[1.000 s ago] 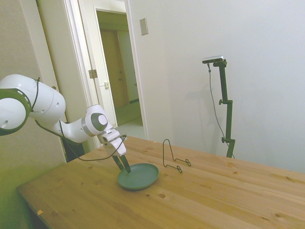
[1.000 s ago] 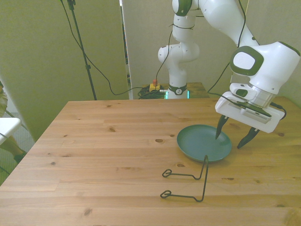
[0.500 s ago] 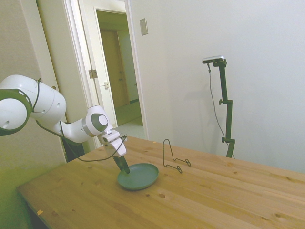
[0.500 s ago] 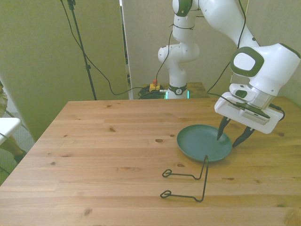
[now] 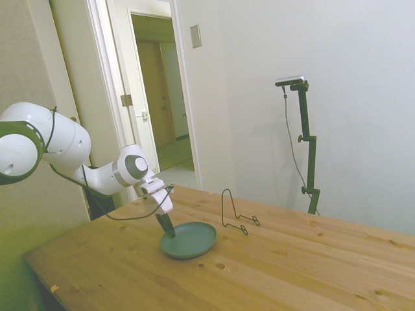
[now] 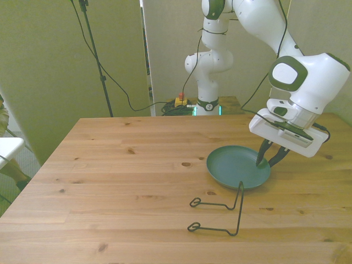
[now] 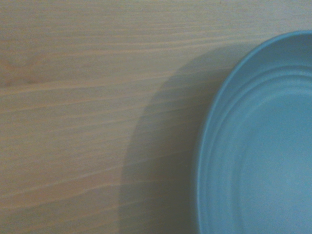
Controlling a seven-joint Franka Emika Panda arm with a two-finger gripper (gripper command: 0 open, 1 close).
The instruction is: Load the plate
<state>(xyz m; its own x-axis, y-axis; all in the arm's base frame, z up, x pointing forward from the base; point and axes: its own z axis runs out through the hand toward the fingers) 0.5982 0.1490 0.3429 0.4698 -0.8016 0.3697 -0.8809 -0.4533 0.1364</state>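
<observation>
The dark teal plate (image 5: 192,240) (image 6: 235,165) lies flat on the wooden table, toward the front view's right. My gripper (image 6: 265,163) (image 5: 168,228) is tilted down over the plate's edge on the front view's right, one finger inside the rim and the other outside it, drawn in on the rim. The wrist view shows part of the plate (image 7: 263,146) with bare wood beside it.
A thin black wire stand (image 6: 221,213) (image 5: 235,216) sits on the table just beyond the plate, on the camera's side in the front view. The table's edge (image 6: 341,124) runs close behind the gripper on the front view's right. An open doorway (image 5: 159,97) is behind the arm.
The fingers have drawn together from wide open to a narrow grip across the plate's rim. The gripper sank slightly. The plate has stayed where it was.
</observation>
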